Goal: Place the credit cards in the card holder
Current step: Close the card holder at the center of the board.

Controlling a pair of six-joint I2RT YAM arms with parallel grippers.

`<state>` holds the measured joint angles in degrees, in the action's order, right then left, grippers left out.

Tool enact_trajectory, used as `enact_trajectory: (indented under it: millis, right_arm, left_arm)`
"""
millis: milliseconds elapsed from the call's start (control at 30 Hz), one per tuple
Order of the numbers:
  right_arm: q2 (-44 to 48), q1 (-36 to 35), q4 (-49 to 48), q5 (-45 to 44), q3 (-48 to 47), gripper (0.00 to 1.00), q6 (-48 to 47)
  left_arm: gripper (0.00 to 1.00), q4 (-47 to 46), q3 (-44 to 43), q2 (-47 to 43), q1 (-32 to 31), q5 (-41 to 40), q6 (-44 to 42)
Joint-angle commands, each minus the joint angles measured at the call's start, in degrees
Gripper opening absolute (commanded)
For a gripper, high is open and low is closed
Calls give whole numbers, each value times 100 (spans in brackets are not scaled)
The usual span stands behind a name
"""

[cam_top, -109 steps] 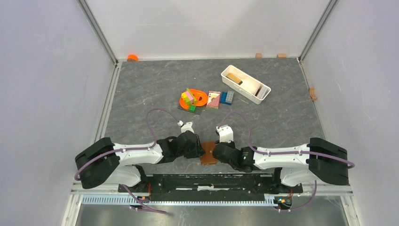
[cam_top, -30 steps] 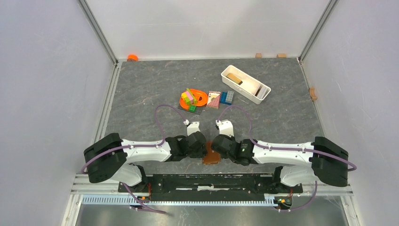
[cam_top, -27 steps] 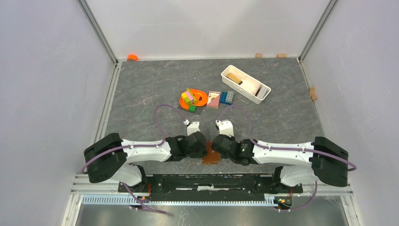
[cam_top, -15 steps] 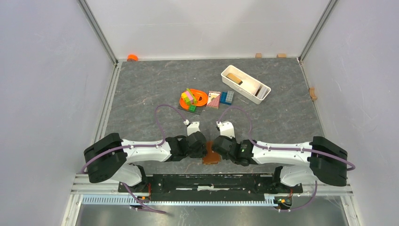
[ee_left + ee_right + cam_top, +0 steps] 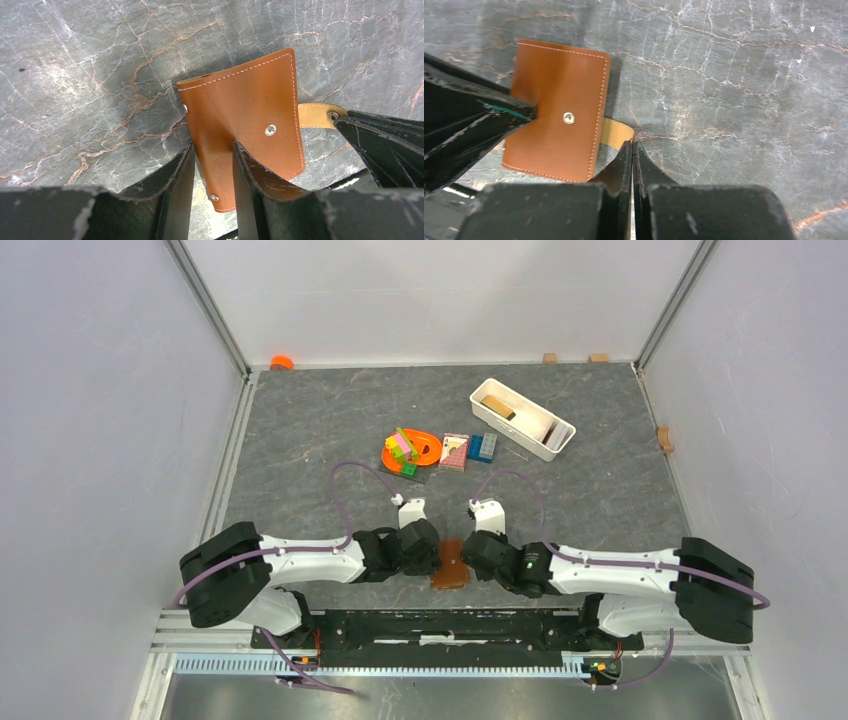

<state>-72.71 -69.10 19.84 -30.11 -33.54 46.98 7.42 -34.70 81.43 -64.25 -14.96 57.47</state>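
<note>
Pinching narrowly, my left hand (image 5: 214, 150) grips the small brown leather folding wallet (image 5: 245, 100) by its folded body. My right hand (image 5: 632, 146) is squeezed fully together on the tip of the wallet's paler tan snap strap (image 5: 616, 131). The wallet lies low over the grey marbled table (image 5: 75, 75), near the front edge between my arms. It looks light, supple and smooth, so I judge the strap the place to pull it open.
</note>
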Motion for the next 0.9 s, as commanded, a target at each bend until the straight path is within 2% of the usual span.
enact_trajectory:
  millis: [0, 500, 867]
  right_arm:
    - [493, 19, -1045, 247, 379, 0, -230]
    - [580, 436, -2778, 1142, 1138, 0, -411]
    - [478, 631, -3351, 1710, 1263, 0, -521]
  left_arm:
    - [40, 765, 171, 326, -89, 33, -199]
    - [40, 628, 173, 391, -105, 124, -369]
    - [40, 627, 139, 449, -124, 134, -473]
